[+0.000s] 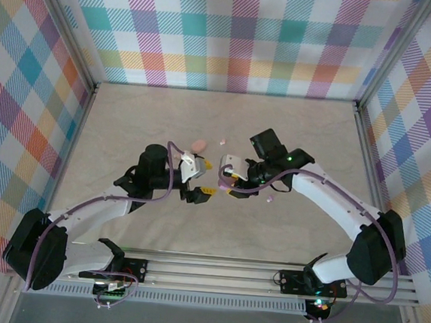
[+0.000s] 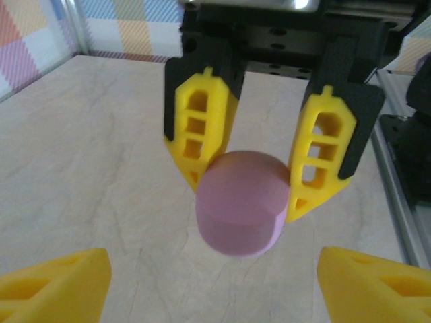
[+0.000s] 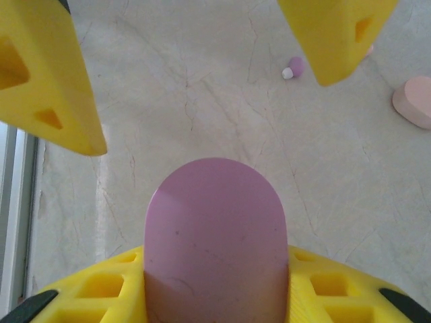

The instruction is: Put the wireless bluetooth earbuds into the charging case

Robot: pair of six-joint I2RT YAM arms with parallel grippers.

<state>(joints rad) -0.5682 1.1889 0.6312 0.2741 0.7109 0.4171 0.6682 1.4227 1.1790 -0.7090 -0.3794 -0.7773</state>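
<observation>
Earbuds are the smallest things on the counter (image 1: 128,124), so take the bigger pieces first. The purple case (image 2: 242,202) sits at the centre of the left wrist view. The right fingers (image 2: 202,128) are pinched on its sides, and it appears held clear of the counter with its lid down. The left fingers (image 3: 47,81) stand wide apart at the top corners of the right wrist view, holding nothing. The pink case (image 3: 414,101) lies at that view's right edge. A purple earbud (image 3: 293,67) with a pale tip lies loose in the upper right, apart from both cases. From above, a pink earbud (image 1: 222,141) rests near the pink case.

Each bud looks light, hard, smooth and rounded. It will likely roll or slip out under a hard squeeze. Grip gently across the widest part of the body, not the tip.
</observation>
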